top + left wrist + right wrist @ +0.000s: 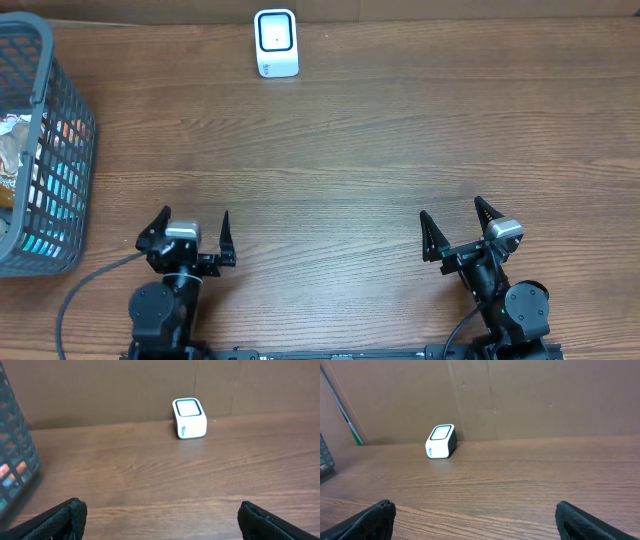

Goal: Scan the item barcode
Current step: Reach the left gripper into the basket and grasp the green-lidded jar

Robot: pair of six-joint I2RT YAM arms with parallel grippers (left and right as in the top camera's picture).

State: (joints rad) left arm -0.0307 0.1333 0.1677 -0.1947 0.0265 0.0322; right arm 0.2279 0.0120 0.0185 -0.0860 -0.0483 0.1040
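A small white barcode scanner [276,42] with a dark-rimmed window stands at the far edge of the wooden table; it also shows as the scanner [189,418] in the left wrist view and the scanner [441,441] in the right wrist view. Packaged items [12,140] lie in a grey mesh basket [60,120] at the far left. My left gripper [192,214] [160,505] is open and empty near the front edge. My right gripper [451,207] [475,505] is open and empty at the front right. Both are far from the scanner, but the left one is close to the basket.
A brown cardboard wall [530,395] runs behind the table's far edge. The basket's side [15,460] fills the left of the left wrist view. A thin rod with a green tip [351,431] leans at the back left. A cable [80,290] trails from the left arm.
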